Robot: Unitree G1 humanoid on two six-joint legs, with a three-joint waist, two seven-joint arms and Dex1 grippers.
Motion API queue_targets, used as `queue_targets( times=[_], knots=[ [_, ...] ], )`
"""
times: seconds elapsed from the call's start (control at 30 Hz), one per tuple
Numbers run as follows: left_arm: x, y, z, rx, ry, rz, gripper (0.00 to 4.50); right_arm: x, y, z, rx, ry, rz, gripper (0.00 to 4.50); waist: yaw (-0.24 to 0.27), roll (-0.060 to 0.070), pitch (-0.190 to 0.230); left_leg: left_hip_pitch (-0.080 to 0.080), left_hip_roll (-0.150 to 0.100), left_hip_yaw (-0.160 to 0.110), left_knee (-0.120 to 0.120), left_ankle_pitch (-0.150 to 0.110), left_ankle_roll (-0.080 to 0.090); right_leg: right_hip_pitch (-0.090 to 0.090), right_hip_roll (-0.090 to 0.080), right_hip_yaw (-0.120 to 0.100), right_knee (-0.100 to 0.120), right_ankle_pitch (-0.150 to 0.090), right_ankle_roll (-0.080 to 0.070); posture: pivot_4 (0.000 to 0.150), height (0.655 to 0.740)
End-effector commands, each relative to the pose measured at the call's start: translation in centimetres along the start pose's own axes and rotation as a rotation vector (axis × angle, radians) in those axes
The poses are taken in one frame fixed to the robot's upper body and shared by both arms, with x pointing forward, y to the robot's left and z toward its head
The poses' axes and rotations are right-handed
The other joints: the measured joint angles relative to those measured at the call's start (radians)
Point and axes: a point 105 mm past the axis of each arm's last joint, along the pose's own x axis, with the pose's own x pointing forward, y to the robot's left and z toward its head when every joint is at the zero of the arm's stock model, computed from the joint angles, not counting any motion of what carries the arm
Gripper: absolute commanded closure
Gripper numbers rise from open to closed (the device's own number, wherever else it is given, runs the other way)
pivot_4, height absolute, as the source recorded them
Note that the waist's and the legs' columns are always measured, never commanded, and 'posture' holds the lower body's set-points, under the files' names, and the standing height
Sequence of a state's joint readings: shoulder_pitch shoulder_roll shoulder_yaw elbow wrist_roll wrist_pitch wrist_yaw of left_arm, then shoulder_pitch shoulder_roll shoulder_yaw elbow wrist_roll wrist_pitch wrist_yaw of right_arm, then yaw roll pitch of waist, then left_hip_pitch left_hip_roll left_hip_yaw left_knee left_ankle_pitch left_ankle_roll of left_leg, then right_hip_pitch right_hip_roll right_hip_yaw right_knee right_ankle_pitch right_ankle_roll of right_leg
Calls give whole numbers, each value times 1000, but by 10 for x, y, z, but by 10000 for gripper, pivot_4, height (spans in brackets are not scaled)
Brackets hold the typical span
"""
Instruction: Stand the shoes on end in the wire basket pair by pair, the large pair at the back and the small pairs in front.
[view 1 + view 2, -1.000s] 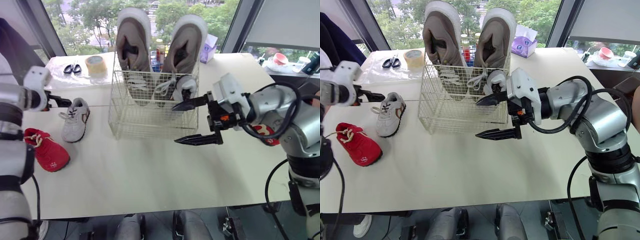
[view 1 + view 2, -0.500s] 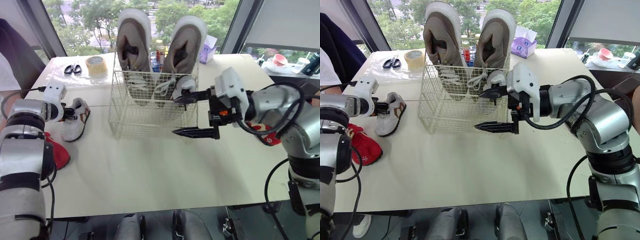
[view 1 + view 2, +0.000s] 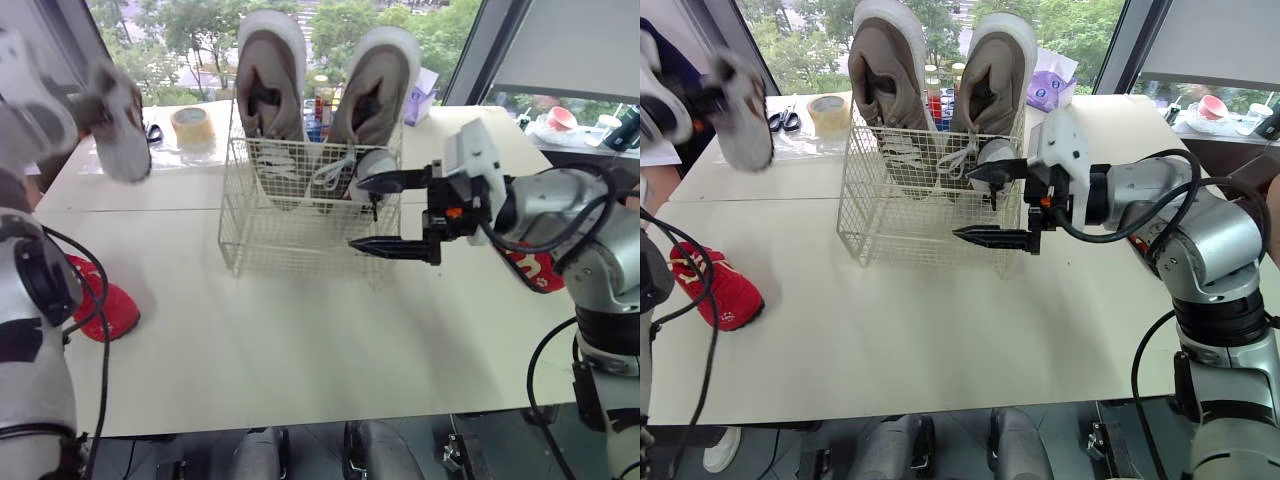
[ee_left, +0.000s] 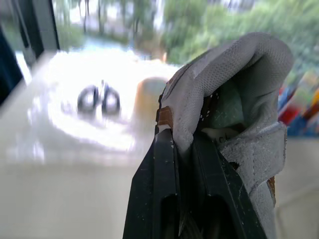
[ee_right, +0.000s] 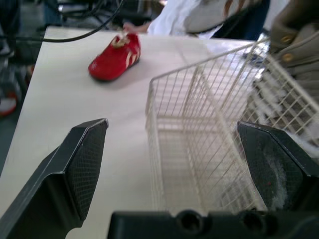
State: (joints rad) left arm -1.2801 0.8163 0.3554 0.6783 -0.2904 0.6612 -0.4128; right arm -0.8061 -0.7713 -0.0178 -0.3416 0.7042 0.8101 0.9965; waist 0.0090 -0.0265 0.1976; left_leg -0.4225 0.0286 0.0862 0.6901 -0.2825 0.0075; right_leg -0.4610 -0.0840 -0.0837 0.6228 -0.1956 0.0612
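- A red shoe point(image 3: 100, 308) lay at the left edge of the tabletop point(image 3: 300, 350), towards the front.
- The right hand point(image 3: 356, 212) was spread wide and empty, just beside the right front corner of the basket point(image 3: 290, 235). One finger was level with the rim and the other lower against the wire. I could not tell whether either touched it.
- A second red shoe point(image 3: 530, 272) lay near the right edge, partly hidden behind the right arm.
- The basket sat mid-tabletop. A small shoe point(image 3: 372, 168) stood in its right front part, and the large pair point(image 3: 272, 90) stood on end at the back, rising well above the rim.
- The left hand point(image 4: 180, 139) was raised over the far left corner, pressed together on the collar of a grey shoe point(image 3: 122, 130) that hung clear of the tabletop.
- That shoe was probably light, with a soft upper that creased under the pinch and a stiffer sole. The collar gave a secure hold, but the shoe might swing. A grip nearer the sole would likely steady it for standing beside the small shoe.
- Tape point(image 3: 190, 126) and scissors point(image 3: 153, 133) lay at the far left corner.
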Motion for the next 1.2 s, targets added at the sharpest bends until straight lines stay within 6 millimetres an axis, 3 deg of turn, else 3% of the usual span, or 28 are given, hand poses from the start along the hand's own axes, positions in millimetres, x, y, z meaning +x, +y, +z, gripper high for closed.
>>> queue_targets(
  times=[0.03, 0.2, 0.43, 0.8, 1.03, 1.2],
  knots=[
    [-52, -69, 59, -8, -411, -219, 44494, -12, -7, 15, 26, -51, -58, 0, 3, 0, 0, 0, 0, 0, 1, 0, 0, 0, -1, 0, 1, 0, 0, 1500, 7400],
    [-88, -129, 49, -94, -575, -340, 44494, -13, -12, 11, 74, -22, -89, 0, 3, 0, 0, -2, -2, -3, 11, -1, 2, 2, -3, 0, 5, 2, 2, 1500, 7400],
    [-90, -189, 6, -91, -554, -464, 44494, -12, -19, 9, 70, 14, -85, 0, 4, 0, 0, 16, -1, -4, 9, -4, 7, 18, 2, 1, 5, 1, 1, 1500, 7400],
    [-68, -206, -63, 47, -532, -310, 44494, -17, -22, 7, 72, 25, -140, 0, 7, 0, 0, 14, 0, -4, 10, -5, 8, 17, 2, 1, 3, 2, 1, 1500, 7400],
    [-71, -214, -124, 149, -439, -244, 44494, -10, -18, 10, 88, -37, -154, 0, 6, 3, -4, 15, 0, -4, 9, -5, 9, 18, 2, 1, 2, 2, 1, 1500, 7400],
    [-73, -210, -147, 196, -410, -225, 44494, -7, -15, 11, 102, -59, -152, 0, 6, 9, -8, 15, 0, -3, 9, -6, 10, 19, 1, 1, 1, 2, 1, 1500, 7400]
  ],
)
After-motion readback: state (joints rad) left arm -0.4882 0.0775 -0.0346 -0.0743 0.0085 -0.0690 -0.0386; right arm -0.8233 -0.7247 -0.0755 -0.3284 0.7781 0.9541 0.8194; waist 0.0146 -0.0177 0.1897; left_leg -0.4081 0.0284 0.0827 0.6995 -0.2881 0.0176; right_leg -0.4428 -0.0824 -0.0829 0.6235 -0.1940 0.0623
